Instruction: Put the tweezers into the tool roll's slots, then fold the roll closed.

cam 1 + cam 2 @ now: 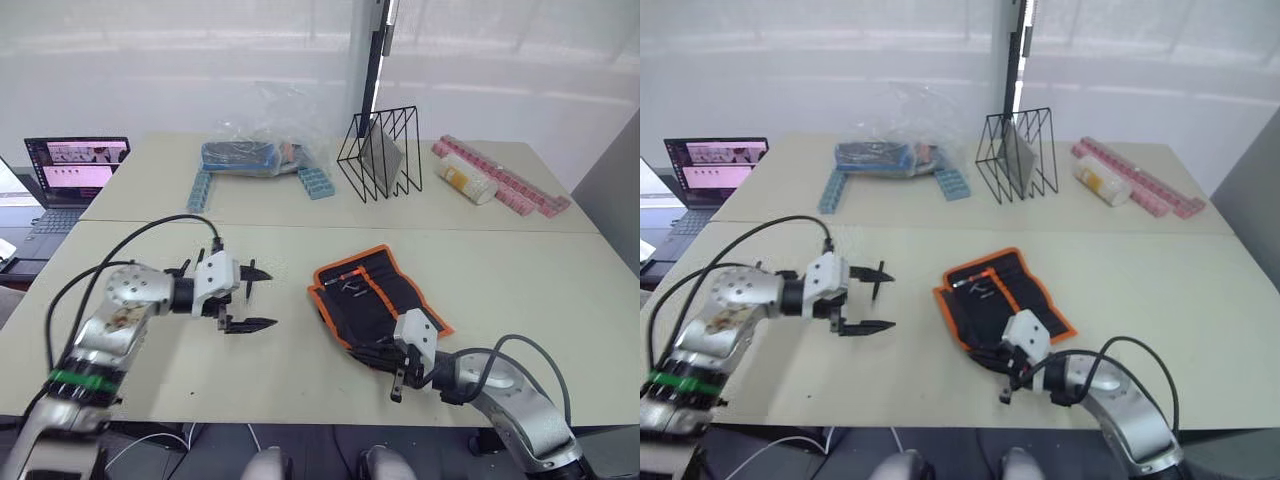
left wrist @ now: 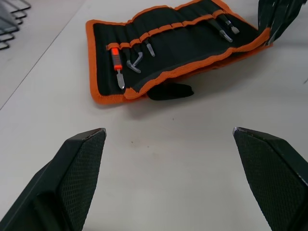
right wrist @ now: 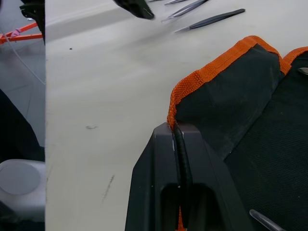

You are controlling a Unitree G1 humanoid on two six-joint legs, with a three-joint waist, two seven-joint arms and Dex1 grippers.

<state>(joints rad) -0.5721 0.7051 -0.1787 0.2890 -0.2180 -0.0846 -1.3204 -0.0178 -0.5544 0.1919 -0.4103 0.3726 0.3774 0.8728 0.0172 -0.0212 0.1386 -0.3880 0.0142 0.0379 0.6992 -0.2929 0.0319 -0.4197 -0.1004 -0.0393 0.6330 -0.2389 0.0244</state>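
Note:
The tool roll [image 1: 377, 293], black fabric with orange trim, lies open on the table right of centre. Its slots [image 2: 161, 32] hold several metal tips and an orange-handled tool [image 2: 115, 57]. My right gripper [image 3: 174, 129] is shut on the orange trim at the roll's near corner, at the table's front [image 1: 396, 378]. My left gripper [image 1: 266, 297] hovers open left of the roll, a bare stretch of table between its fingers [image 2: 84, 144]. At least three loose black tweezers [image 3: 211, 19] lie on the table beyond the roll's corner, by the left gripper's finger.
At the back stand a black wire rack [image 1: 381, 155], a clear plastic bag [image 1: 255, 150] of items, blue trays [image 1: 316, 183], pink strips [image 1: 505, 182] and a white cylinder [image 1: 466, 180]. A laptop [image 1: 72, 172] sits far left. The table's front edge is close to my right gripper.

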